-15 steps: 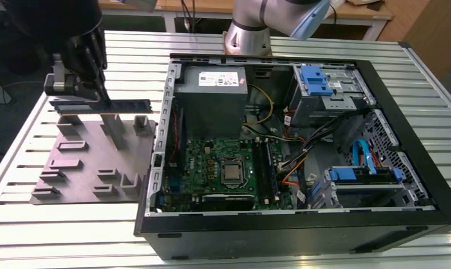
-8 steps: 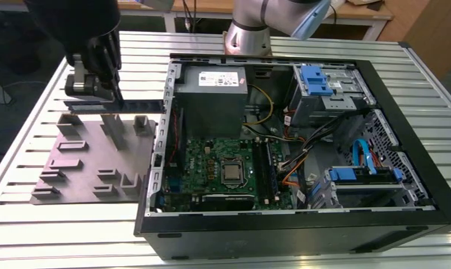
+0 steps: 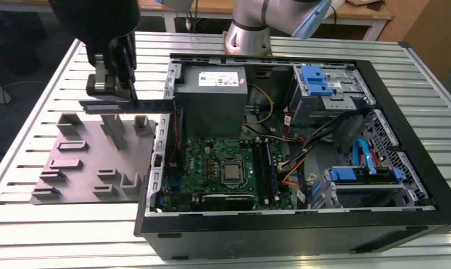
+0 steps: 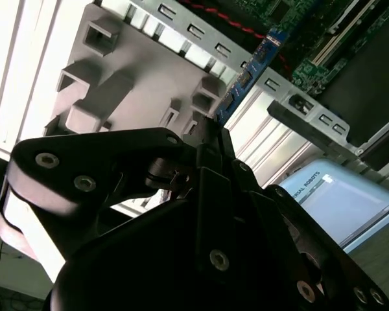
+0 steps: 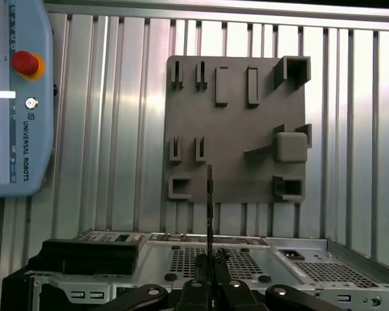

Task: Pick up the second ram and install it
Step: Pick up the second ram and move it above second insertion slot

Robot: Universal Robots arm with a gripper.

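1. The gripper (image 3: 109, 100) hangs over the exterior view's left part of the tabletop (image 3: 61, 230), above the grey holder block (image 3: 98, 162) that lies flat on the slats.
2. Its jaws are clamped on the second ram (image 3: 147, 105), and the stick hangs clear of the holder block and the tabletop.
3. In the exterior view the stick lies level and lengthwise toward the computer case (image 3: 285, 232). The jaws grip it near the middle, and one free part reaches out from them to the case's near side wall.
4. In the second wrist view the blue-green board (image 4: 249, 74) runs straight out from between the fingertips of the gripper (image 4: 211, 129). It passes over the holder block (image 4: 136, 71) and its far end is over the case's metal edge.
5. In the first wrist view the stick (image 5: 209, 201) is seen edge-on as a thin dark line. It rises from between the two fingers of the gripper (image 5: 209, 285), centred in the grip, in front of the holder block (image 5: 236, 129).
6. The open case takes up the middle and the exterior view's right of the tabletop, with the motherboard (image 3: 203, 162) and the grey power supply (image 3: 210, 106) inside.
7. A teach pendant (image 5: 16, 129) with a red button (image 5: 24, 63) lies on the slats well apart from the holder block.
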